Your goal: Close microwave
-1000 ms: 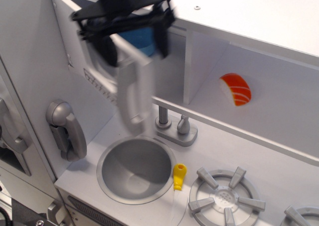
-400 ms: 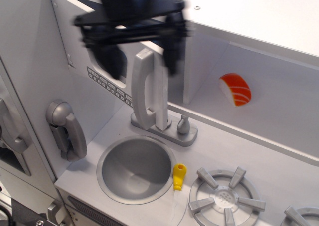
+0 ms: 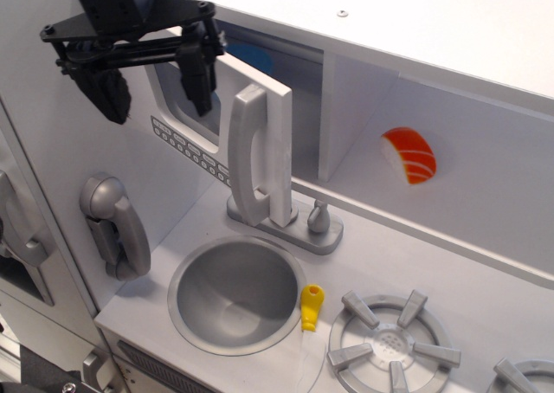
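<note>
Up close on a white-grey toy kitchen, a grey phone-like handset (image 3: 114,226) hangs on the left wall panel, left of everything else on the counter. Above it, at the upper left, the black gripper (image 3: 153,83) hangs in front of the cabinet with its two fingers (image 3: 197,74) spread wide and holding nothing; the right finger is over the window area of the microwave (image 3: 227,125), though whether it touches the door cannot be told.

That microwave is built into the cabinet's upper left. Its door stands partly open, with a wide gap at the top and right through which a sliver of something blue (image 3: 262,64) shows inside. A row of small buttons (image 3: 189,153) runs along the lower part of the door, too small to read, and the tall vertical grey handle (image 3: 254,155) stands on the door's right edge.

Just below the handle, a grey faucet (image 3: 305,223) sits on the counter behind the round sink basin (image 3: 237,294). A small yellow piece (image 3: 312,307) lies at the sink's right rim, beside a grey stove burner (image 3: 390,345). Farther right and back, an orange sushi piece (image 3: 410,155) rests in an open, doorless shelf cubby (image 3: 467,177). No brand names or legible writing appear anywhere on the set.
</note>
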Robot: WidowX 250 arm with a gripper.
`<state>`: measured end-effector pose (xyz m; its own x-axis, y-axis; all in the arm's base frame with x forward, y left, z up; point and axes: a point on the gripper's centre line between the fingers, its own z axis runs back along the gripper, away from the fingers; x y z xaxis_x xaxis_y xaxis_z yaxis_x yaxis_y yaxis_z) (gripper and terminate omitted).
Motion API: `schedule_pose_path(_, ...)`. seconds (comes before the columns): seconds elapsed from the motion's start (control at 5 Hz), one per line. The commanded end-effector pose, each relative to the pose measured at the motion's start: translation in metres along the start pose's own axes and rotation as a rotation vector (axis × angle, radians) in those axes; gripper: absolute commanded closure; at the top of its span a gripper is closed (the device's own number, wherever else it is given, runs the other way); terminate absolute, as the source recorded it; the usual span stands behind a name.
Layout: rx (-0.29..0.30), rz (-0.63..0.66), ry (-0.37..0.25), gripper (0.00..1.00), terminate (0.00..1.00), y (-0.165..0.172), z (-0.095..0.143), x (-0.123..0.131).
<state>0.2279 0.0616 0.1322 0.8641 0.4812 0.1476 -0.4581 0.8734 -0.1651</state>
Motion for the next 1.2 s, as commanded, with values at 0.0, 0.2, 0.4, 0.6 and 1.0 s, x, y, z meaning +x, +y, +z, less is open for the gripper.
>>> schedule_pose_path(0.0,0.047,0.085,-0.054,0.00,0.00,0.008,0.008,0.023)
schedule_pose_path(0.2,0.049,0.102,-0.066,0.00,0.00,-0.003,-0.002,0.027)
schedule_pose_path(0.4,0.038,0.099,-0.079,0.00,0.00,-0.012,-0.007,0.027)
schedule_pose_path(0.6,0.042,0.095,-0.106,0.00,0.00,-0.018,-0.014,0.029)
schedule_pose_path(1.0,-0.016,0.079,-0.230,0.00,0.00,-0.035,-0.015,0.040)
